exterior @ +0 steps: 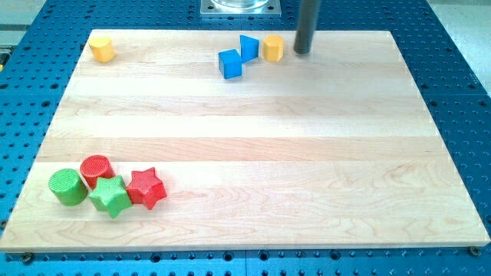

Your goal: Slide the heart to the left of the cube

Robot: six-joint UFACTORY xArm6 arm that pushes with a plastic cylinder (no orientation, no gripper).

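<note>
A yellow block that looks like a heart (101, 49) lies at the board's top left corner. A blue cube (229, 64) sits near the top middle. A second blue block (248, 47), its shape unclear, touches the cube's upper right. A yellow block with flat sides (273, 47) lies just right of that. My tip (301, 52) rests on the board just right of this yellow block, close to it but apart, and far to the right of the heart.
At the bottom left lies a cluster: a green cylinder (67, 188), a red cylinder (97, 169), a green star (110, 196) and a red star (146, 188). The wooden board (261, 153) lies on a blue perforated table.
</note>
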